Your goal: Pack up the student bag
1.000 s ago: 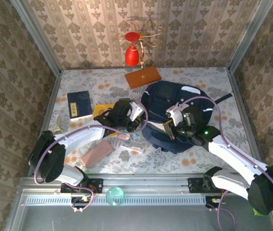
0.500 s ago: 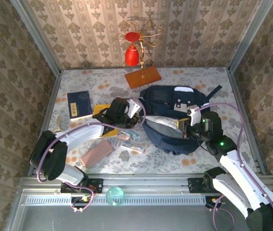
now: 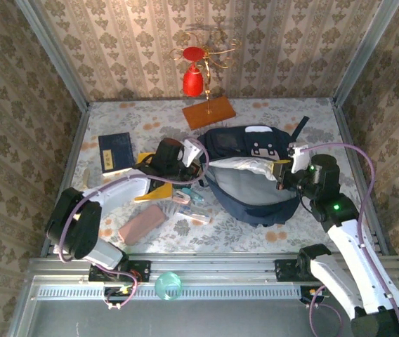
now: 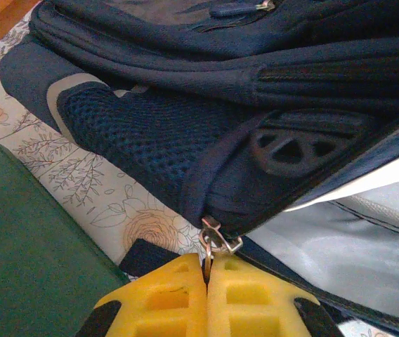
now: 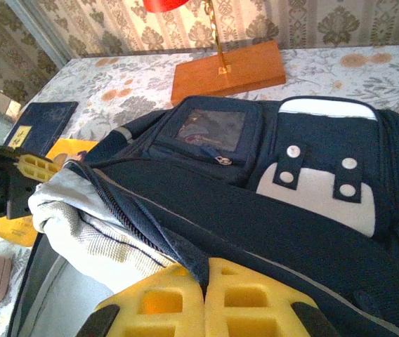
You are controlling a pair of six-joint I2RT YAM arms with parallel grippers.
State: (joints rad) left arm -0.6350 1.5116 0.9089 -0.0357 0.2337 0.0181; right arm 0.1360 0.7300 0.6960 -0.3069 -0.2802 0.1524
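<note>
Student bag (image 3: 252, 175) sits centre-right in the top view, mouth gaping, pale grey lining showing. Left gripper (image 3: 199, 158) is at the bag's left edge, and on the wrist cam its yellow fingers are pinched shut on the metal zip pull (image 4: 213, 242). Right gripper (image 3: 279, 174) is on the right side, fingers clamped on the bag's opening rim. Wooden stand (image 3: 208, 112) w/ red ornament top centre, blue book (image 3: 116, 151) upper left, pink case (image 3: 142, 225) lower left.
</note>
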